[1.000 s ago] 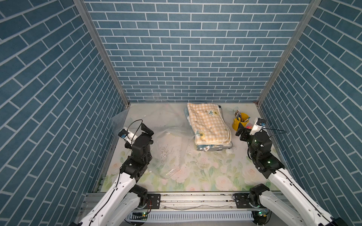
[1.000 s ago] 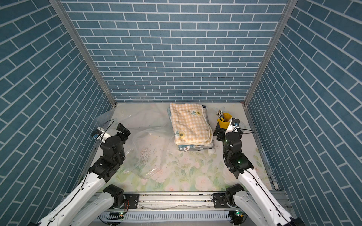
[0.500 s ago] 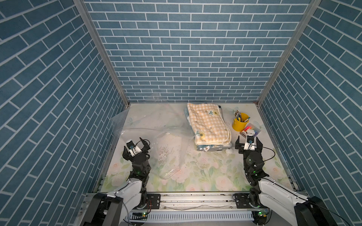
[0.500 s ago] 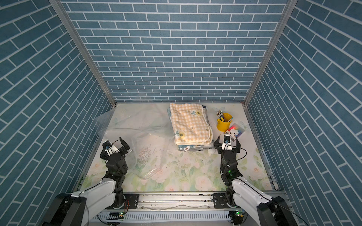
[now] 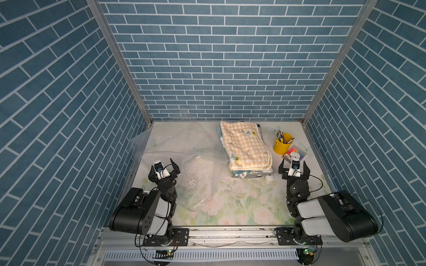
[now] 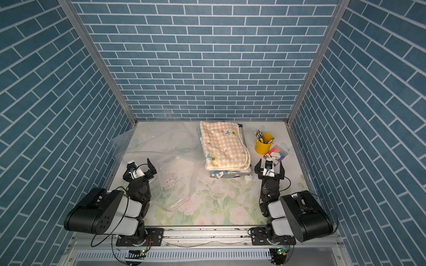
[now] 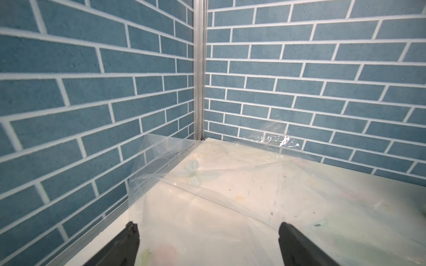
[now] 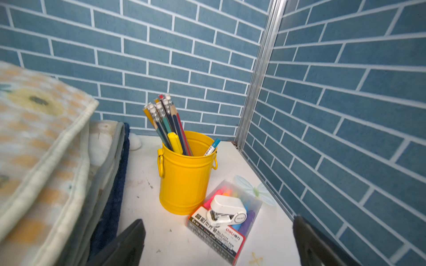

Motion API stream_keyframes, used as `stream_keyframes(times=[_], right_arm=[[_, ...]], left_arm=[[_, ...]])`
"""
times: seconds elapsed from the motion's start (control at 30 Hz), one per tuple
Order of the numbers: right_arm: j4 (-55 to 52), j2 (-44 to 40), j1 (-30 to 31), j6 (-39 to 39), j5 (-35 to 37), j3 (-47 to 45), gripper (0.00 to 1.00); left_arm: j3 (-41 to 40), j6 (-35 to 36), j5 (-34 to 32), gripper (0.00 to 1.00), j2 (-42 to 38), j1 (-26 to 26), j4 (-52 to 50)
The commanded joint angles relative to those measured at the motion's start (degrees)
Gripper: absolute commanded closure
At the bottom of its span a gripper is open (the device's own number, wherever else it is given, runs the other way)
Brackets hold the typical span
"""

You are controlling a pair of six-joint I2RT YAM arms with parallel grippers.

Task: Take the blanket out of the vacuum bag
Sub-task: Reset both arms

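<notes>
A yellow metal bucket (image 8: pixel 184 177) stood at the far right of the floral tabletop (image 5: pixel 242 207). It held a bunch of pencils (image 8: pixel 163 119) eraser-end up, a yellow marker (image 8: pixel 174 141) and a blue pen (image 8: pixel 212 146). Just beside it on the near side lay a clear box of highlighters (image 8: pixel 214 230), with a small white stapler (image 8: pixel 227 210) resting on top. Blue brick-patterned walls (image 5: pixel 219 57) enclosed three sides.

Vacuum bag (image 5: pixel 175 147) on tabletop (image 5: pixel 242 207) at left, blanket stack (image 5: pixel 245 147) right of it, pencil bucket (image 5: pixel 281 149) further right, highlighter box (image 8: pixel 207 230) before the bucket.
</notes>
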Motion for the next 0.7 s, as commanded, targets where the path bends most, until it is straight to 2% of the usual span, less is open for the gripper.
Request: stream_keyframes(times=[0.0,0.07,0.13,0.2,0.27,0.3,0.33,0.37,0.43,0.5,0.57,0.6,0.67], right_arm=[[5.3,-2.4,-1.4,0.8,0.9,-2.3,0.01],[1.0,-3.0,-2.6,2.3,0.3,-0.4,0.01],[-3.2,-3.4,-3.8,3.2,-2.0,1.2,0.01],[-6.5,-3.0,-4.8,4.2,-4.6,3.1,0.01],[1.0,2.7,-6.3,6.6,-7.1,2.0,0.01],[11.7,8.4,-6.4,5.0,-8.1,0.6,0.01],[13.5,9.1,-6.0,3.8,-11.0,-0.8,0.01],[12.0,8.5,-6.0,3.9,-13.3,-1.0,0.01],[18.0,13.6,-5.7,2.4,-12.8,-0.4,0.01],[8.6,9.9,-6.1,4.3,-12.5,1.2,0.01],[-0.1,9.6,-7.5,5.7,-13.1,5.9,0.01],[-7.7,9.0,-9.0,7.3,-15.2,9.1,0.01],[-13.6,8.9,-13.4,9.6,-23.5,12.2,0.01]], left_arm=[[1.0,1.6,4.0,0.0,2.1,0.6,2.9],[2.8,1.9,2.9,0.0,5.6,0.9,4.2],[4.7,0.3,3.7,0.01,2.9,1.4,-4.1],[5.5,-0.2,4.3,0.01,4.4,2.3,-3.2],[8.0,-0.7,6.6,0.0,3.8,3.1,-9.2],[9.2,-0.4,7.4,0.01,4.7,3.4,-10.1],[10.7,-0.4,7.7,0.0,4.1,3.4,-14.1],[10.5,-0.5,7.9,0.01,4.0,3.4,-13.3],[10.4,-0.4,7.8,0.0,4.1,3.5,-13.2],[10.3,-0.4,7.7,0.0,4.5,3.4,-12.1],[10.5,-0.4,7.7,0.0,4.2,3.4,-13.0],[10.3,-0.3,7.6,0.0,4.4,3.4,-12.5],[10.4,-0.3,7.6,0.0,4.2,3.4,-12.8]])
